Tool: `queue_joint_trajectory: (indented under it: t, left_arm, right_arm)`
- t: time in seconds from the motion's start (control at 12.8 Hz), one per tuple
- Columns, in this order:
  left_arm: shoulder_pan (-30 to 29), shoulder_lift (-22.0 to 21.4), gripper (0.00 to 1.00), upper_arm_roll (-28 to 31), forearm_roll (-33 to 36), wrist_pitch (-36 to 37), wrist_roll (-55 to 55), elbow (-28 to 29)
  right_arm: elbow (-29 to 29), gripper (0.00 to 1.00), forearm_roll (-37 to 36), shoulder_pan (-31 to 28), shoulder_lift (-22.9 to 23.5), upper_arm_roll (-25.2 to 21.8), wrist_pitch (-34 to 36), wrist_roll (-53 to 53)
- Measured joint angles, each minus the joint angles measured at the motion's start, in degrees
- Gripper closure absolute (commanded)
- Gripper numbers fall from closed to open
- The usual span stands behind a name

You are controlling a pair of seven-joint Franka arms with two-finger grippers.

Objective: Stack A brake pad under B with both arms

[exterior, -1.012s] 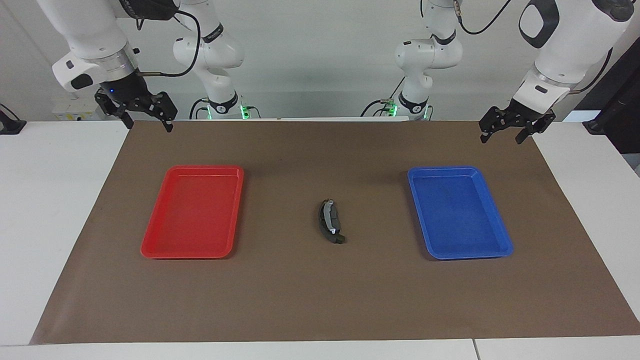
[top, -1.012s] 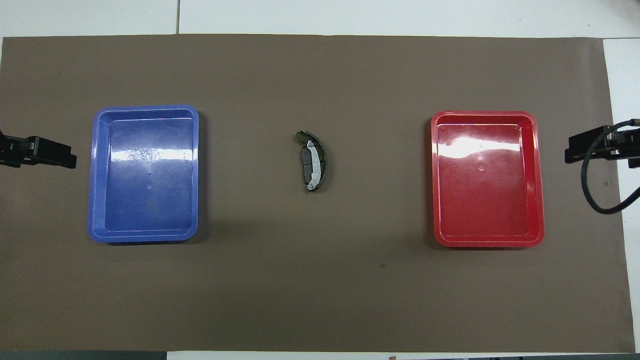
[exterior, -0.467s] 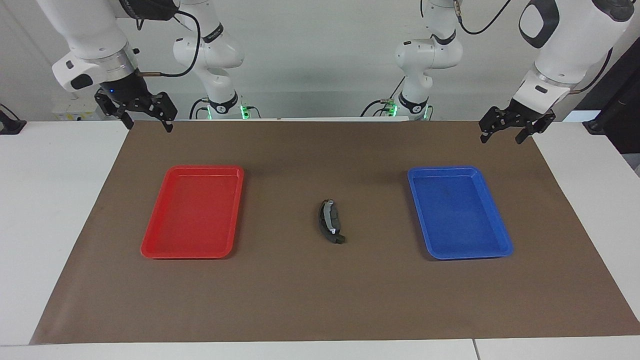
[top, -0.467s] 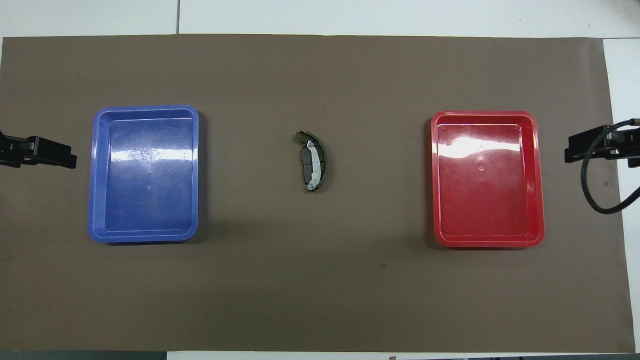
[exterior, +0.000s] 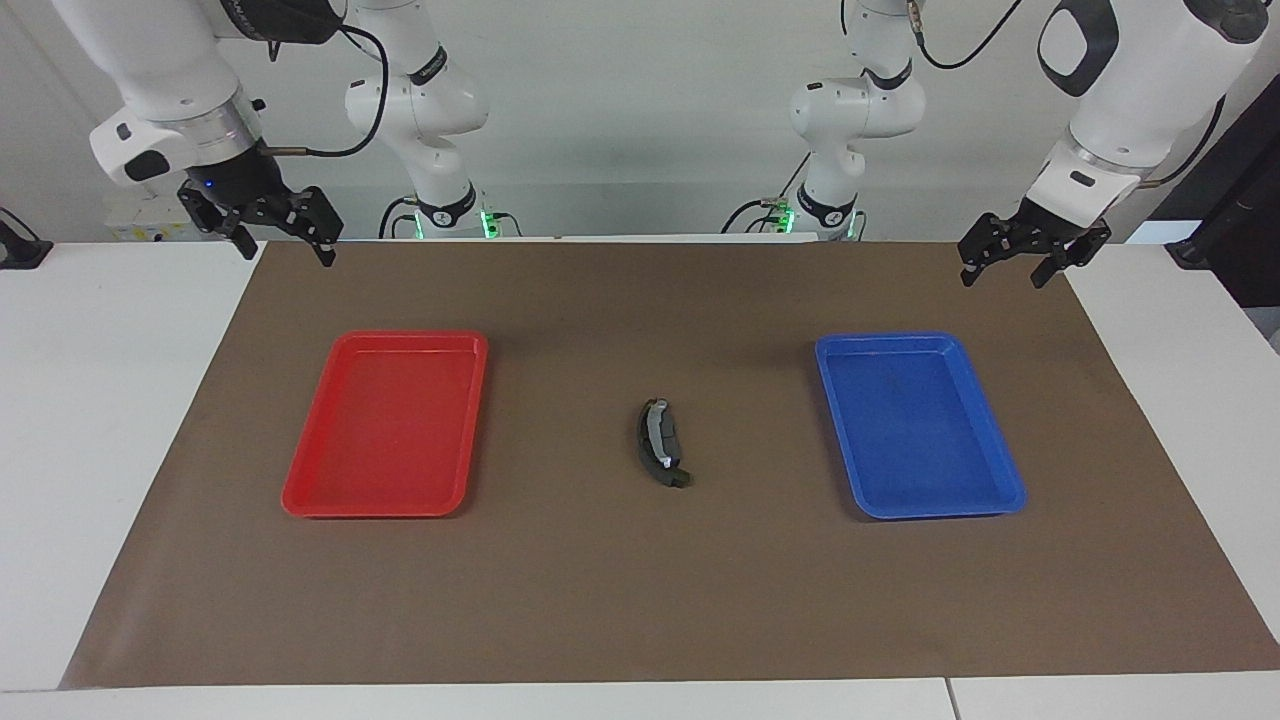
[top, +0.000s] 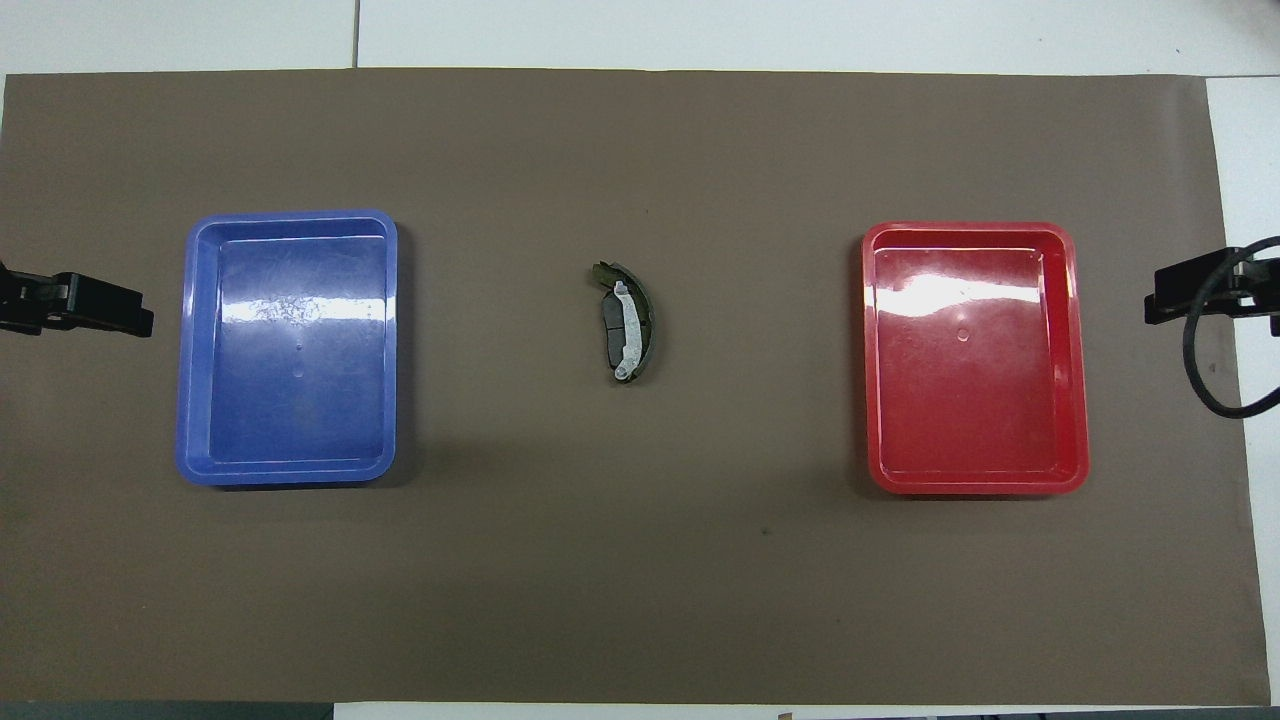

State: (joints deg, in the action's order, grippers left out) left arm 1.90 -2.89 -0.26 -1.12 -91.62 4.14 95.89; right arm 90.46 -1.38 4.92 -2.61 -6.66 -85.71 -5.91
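The long crescent brake shoe B (exterior: 648, 452) (top: 646, 318), with a lighter grey rib, lies on the brown mat midway between the two trays. The short dark pad A (exterior: 671, 439) (top: 608, 335) lies against its hollow side, touching it and partly covered by it. My right gripper (exterior: 285, 248) (top: 1175, 295) is open and empty, raised over the mat's edge at the right arm's end. My left gripper (exterior: 1003, 276) (top: 110, 305) is open and empty, raised over the mat's edge at the left arm's end. Both are well away from the parts.
A red tray (exterior: 300, 495) (top: 1078, 350) lies toward the right arm's end and a blue tray (exterior: 1010, 480) (top: 186, 350) toward the left arm's end, both with nothing in them. The brown mat (exterior: 640, 600) covers most of the white table.
My right gripper has drawn very slightly outward toward the right arm's end of the table. The left gripper and the two parts have not moved.
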Motion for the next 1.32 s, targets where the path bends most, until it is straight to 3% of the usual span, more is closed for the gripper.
queue_joint_trajectory:
  t: [1.32]
  left_arm:
    - [0.0, 0.0, 0.02, 0.0, 0.0, 0.0, 0.0, 0.0]
  right_arm:
    - [0.0, 0.0, -0.1, -0.4, 0.0, 2.1, -0.9, 2.8]
